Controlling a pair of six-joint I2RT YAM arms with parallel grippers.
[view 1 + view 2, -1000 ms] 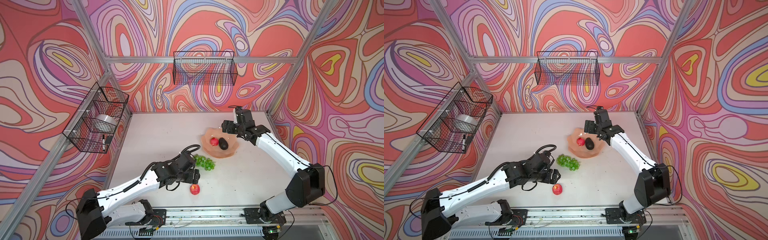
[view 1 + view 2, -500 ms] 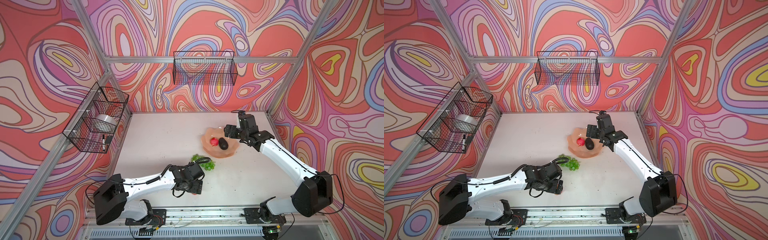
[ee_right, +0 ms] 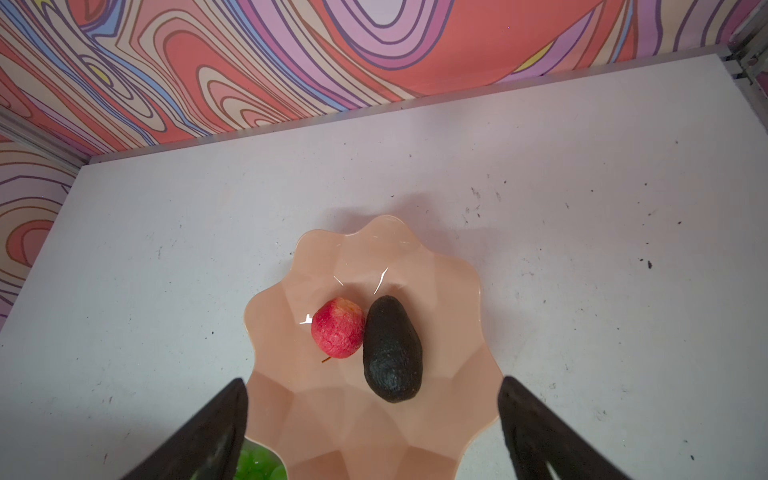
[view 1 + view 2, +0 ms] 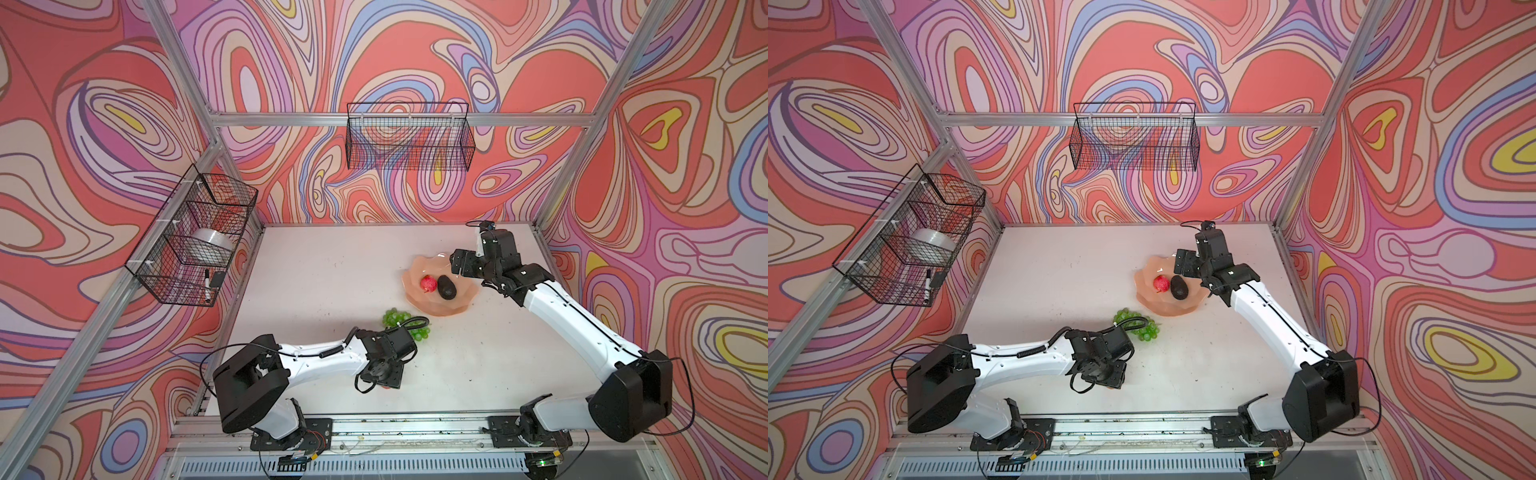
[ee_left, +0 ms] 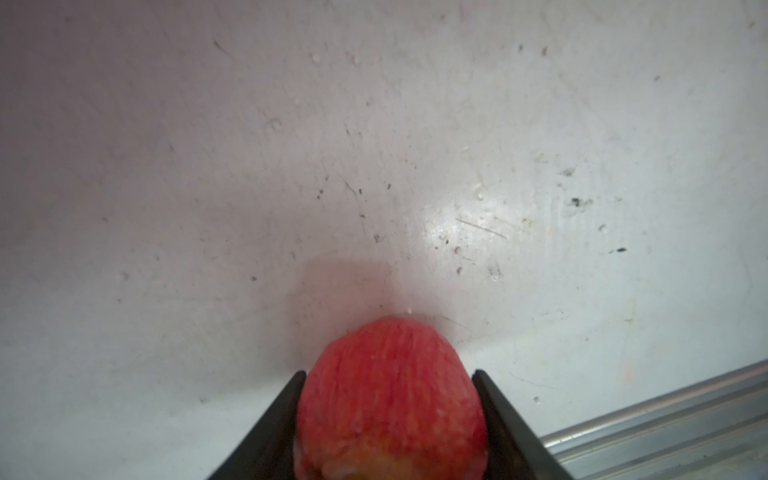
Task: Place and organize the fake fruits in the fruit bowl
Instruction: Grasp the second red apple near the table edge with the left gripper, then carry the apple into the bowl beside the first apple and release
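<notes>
As is seen in both top views, the fruit bowl (image 4: 436,308) is set at one o'clock from the left gripper (image 4: 388,376). In the left wrist view, a red apple (image 5: 390,399) is clamped in it on the table (image 5: 374,166). In the right wrist view, the right gripper (image 3: 372,381) is spread wide, empty, above the bowl.

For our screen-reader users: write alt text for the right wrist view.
A scalloped peach fruit bowl on a pale table holds a red apple touching a dark avocado. The open right gripper frames the bowl; green grapes lie just outside its rim.
</notes>
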